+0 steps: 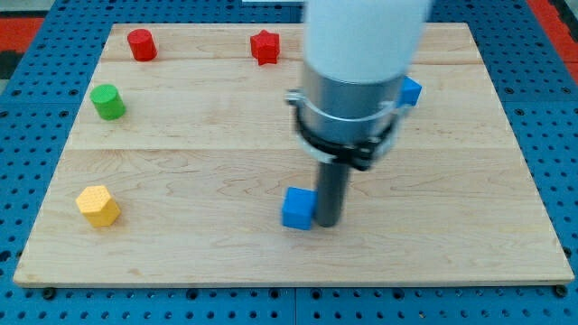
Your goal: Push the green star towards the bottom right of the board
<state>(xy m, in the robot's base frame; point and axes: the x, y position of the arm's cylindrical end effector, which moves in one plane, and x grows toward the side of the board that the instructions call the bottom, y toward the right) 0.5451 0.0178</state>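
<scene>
No green star shows in the camera view; the arm's wide body hides part of the board's middle and top. A green cylinder (107,101) stands at the view's left. My tip (326,223) rests on the board just right of a blue cube (298,208), touching or nearly touching its right side. Part of another blue block (411,91) shows right of the arm's body.
A red cylinder (141,44) stands at the top left and a red star (265,47) at the top middle. A yellow hexagonal block (97,205) stands at the lower left. The wooden board (452,235) lies on a blue pegboard.
</scene>
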